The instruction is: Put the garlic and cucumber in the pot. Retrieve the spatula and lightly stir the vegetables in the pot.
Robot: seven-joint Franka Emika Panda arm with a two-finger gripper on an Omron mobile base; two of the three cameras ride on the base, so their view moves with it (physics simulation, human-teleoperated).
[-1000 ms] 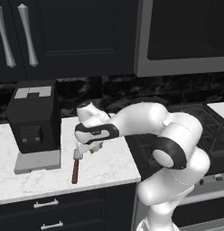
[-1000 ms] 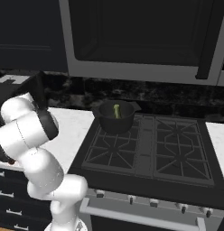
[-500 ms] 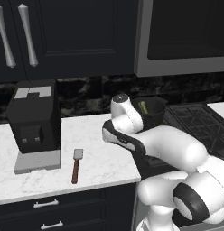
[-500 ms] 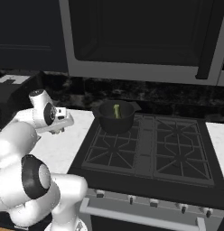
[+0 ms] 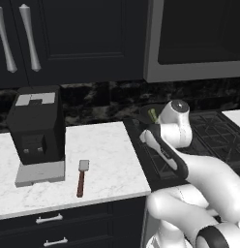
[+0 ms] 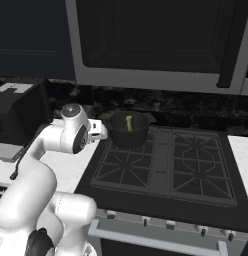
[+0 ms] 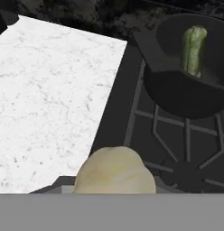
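— Garlic first: where is that small pale cream bulb (image 7: 114, 170)?

— Right at my pincer (image 6: 99, 131), low in the hand view. My fingertips are hidden under it, so I judge I am clenched on the bulb, but I cannot tell for sure. I hold it over the stove's edge, just beside the round dark grey-black metal pot (image 6: 128, 129), because the pot is where it must drop.

— And the stubby green cucumber (image 7: 193, 49)?

— Already inside the pot, leaning against its far wall. That half looks done.

— Why is the slim spatula with the reddish-brown wooden handle (image 5: 82, 177) left alone?

— It lies flat on the white marble table (image 5: 102, 155), blade toward the wall, near the black boxy appliance (image 5: 37, 125). Stirring makes sense only once both vegetables are in, so it waits, well apart from the pot.
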